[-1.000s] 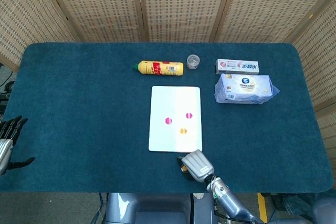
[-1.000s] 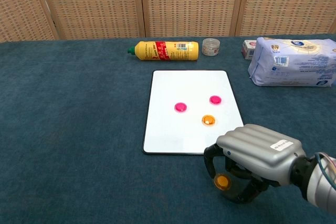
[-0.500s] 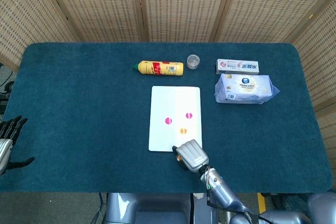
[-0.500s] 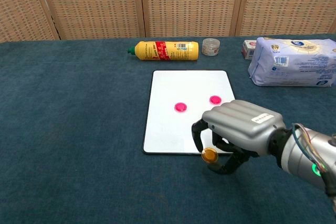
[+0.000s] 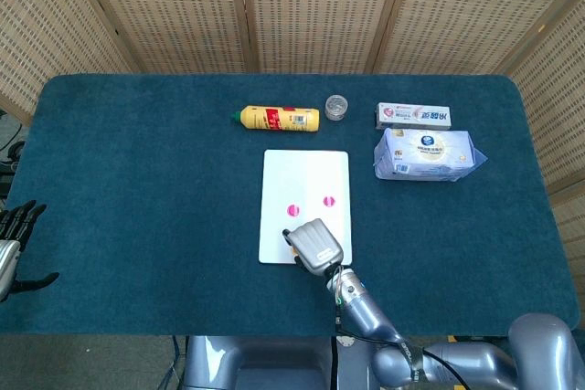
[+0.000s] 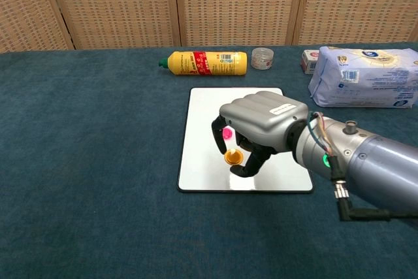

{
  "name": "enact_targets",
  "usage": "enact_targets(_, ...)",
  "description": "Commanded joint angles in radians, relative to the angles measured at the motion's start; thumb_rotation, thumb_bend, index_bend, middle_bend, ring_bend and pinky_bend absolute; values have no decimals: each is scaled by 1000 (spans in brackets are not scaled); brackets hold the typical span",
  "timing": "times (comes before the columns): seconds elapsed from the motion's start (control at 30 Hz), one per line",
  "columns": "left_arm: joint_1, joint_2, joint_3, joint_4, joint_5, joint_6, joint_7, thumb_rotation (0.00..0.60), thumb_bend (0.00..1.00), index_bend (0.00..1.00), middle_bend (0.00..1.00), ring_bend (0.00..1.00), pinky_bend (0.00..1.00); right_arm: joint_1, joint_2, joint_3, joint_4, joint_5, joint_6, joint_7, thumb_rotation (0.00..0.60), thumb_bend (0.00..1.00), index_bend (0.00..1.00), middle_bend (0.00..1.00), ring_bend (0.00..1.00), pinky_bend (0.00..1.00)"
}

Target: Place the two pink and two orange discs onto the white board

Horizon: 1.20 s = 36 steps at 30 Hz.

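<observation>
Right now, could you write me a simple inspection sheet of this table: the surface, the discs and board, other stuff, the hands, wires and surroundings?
Surface: dark teal cloth table.
Job's things: white board lies centre; two pink discs show on it in the head view; one orange disc is held over the board; the other orange disc is hidden by the hand.
Clutter: yellow bottle lying down, small clear jar, toothpaste box, wipes pack, all behind the board.
Hands: right hand pinches the orange disc; left hand hovers over the table's left edge, fingers apart.
Cables: thin wires at the right wrist.
Surroundings: wicker screens.
</observation>
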Motion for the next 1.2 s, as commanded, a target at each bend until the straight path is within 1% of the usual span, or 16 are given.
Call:
enact_targets(0.03, -1, 0, 0, 0, -2, -3, 1, 600, 0, 0, 0, 0, 0, 21, -23, 4, 24, 23, -3, -19, 600, 386, 492, 930, 934, 1000)
enact_targets(0.23, -4, 0, -3, 3, -11, -11, -2, 600, 0, 0, 0, 0, 0, 75, -76, 17, 88, 78, 0, -66, 600, 387, 492, 931, 935, 1000)
enact_targets(0.47, -11, 4, -8, 10, -22, -25, -18, 600, 0, 0, 0, 0, 0, 126, -113, 42, 142, 136, -2, -94, 600, 387, 491, 931, 935, 1000)
enact_targets(0.6, -12, 5, -8, 13, -22, -29, -24, 600, 0, 0, 0, 0, 0, 152, -127, 47, 159, 162, -1, -114, 600, 387, 491, 931, 935, 1000)
enact_targets(0.93, -12, 9, -6, 15, -18, -30, -38, 600, 0, 0, 0, 0, 0, 205, -163, 55, 207, 191, 22, -155, 600, 388, 492, 931, 935, 1000)
enact_targets(1.2, -12, 11, -6, 16, -17, -30, -48, 600, 0, 0, 0, 0, 0, 220, -167, 40, 222, 224, 29, -164, 600, 388, 491, 931, 935, 1000)
